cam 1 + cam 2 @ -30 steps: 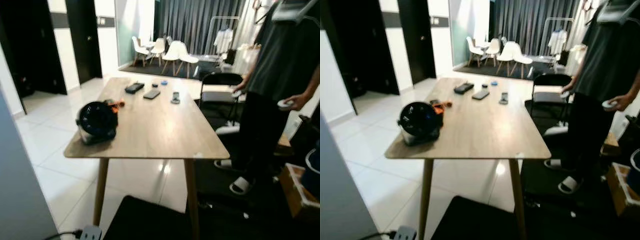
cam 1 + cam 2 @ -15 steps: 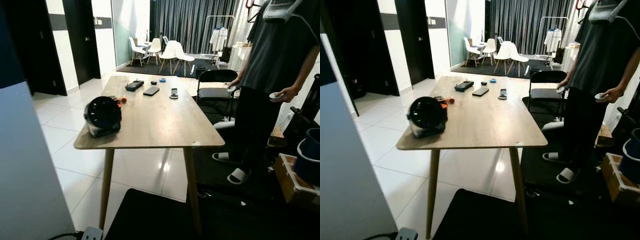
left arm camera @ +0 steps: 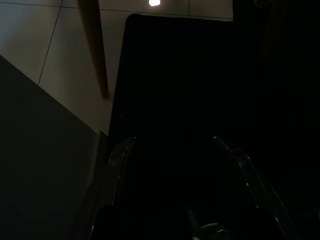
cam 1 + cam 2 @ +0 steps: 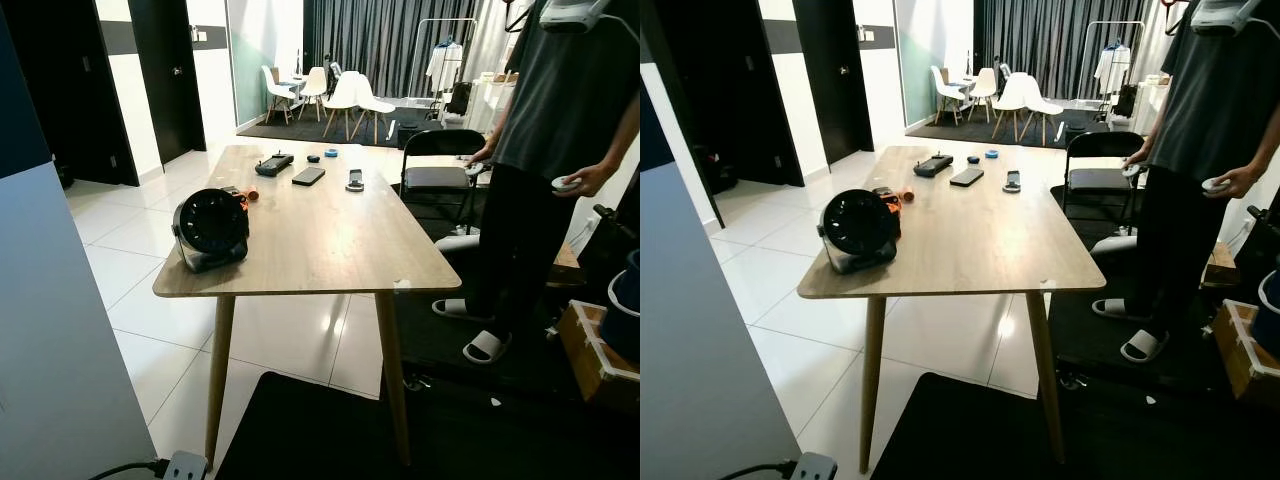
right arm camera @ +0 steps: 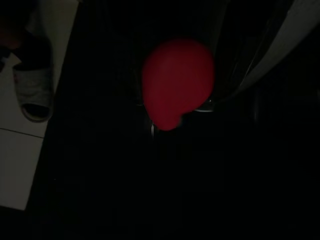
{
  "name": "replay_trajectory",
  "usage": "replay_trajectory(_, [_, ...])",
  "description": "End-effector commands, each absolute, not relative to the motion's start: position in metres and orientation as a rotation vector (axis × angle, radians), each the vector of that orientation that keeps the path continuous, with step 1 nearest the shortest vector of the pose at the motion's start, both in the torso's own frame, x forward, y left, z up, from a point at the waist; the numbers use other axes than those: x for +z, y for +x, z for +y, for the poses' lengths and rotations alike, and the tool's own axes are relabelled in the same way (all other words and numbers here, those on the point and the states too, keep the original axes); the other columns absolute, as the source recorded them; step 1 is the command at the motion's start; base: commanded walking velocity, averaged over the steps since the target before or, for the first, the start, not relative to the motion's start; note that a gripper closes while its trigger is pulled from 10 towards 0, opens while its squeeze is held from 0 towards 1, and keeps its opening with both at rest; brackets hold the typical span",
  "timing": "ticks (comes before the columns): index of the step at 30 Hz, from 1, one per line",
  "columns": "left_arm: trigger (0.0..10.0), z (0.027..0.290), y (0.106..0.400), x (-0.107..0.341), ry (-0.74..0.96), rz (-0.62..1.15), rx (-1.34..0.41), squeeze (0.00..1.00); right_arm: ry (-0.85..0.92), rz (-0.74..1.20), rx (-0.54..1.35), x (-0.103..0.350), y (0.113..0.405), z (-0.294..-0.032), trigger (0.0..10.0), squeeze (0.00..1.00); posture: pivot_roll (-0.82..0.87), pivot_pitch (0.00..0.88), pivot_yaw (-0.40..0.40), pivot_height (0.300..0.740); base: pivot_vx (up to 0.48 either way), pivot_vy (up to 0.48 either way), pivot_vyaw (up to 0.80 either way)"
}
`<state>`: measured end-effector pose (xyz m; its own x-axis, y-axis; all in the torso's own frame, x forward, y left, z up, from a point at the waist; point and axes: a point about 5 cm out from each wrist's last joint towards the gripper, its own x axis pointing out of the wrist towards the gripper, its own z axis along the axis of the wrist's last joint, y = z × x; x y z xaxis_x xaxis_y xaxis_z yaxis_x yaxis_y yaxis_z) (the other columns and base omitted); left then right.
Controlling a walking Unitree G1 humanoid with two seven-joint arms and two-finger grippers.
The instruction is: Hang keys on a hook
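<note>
the head view has barely moved and stays on the table while the right gripper, hanging over the dark mat, seems closed on a red-tagged keys at its 12 o'clock, left gripper state unclear, no hook found yet.

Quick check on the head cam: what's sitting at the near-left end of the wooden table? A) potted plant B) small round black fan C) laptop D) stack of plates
B: a small round black fan stands near the left edge of the wooden table, close to its near end, with small dark gadgets lying farther back.
</note>
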<state>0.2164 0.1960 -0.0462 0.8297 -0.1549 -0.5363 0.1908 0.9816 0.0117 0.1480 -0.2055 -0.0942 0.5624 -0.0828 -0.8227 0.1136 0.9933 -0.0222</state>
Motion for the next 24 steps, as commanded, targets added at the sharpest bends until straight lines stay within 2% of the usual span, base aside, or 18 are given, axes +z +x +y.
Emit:
replay_trajectory(1, [10.0, 0.191, 0.213, -0.049, 0.067, 0.572, -0.194, 0.00, 0.053, 0.938, -0.115, -0.093, 0.150, -0.205, 10.0, 0.00, 0.09, 0.029, -0.009, 0.740, 0.000, 0.000, 0.00])
replay_trajectory(9, [10.0, 0.192, 0.209, -0.054, 0.100, 0.624, -0.200, 0.00, 0.066, 0.922, -0.116, -0.091, 0.155, -0.202, 10.0, 0.00, 0.08, 0.030, 0.000, 0.740, 0.000, 0.000, 0.00])
replay_trajectory(18, [10.0, 0.190, 0.219, -0.048, 0.139, 0.602, -0.262, 0.00, 0.099, 0.906, -0.163, -0.091, 0.154, -0.202, 10.0, 0.00, 0.09, 0.033, 0.030, 0.740, 0.000, 0.000, 0.00])
replay_trajectory(24, [10.0, 0.196, 0.214, -0.050, 0.123, 0.599, -0.191, 0.00, 0.035, 0.907, -0.082, -0.089, 0.160, -0.201, 10.0, 0.00, 0.10, 0.027, -0.034, 0.740, 0.000, 0.000, 0.00])
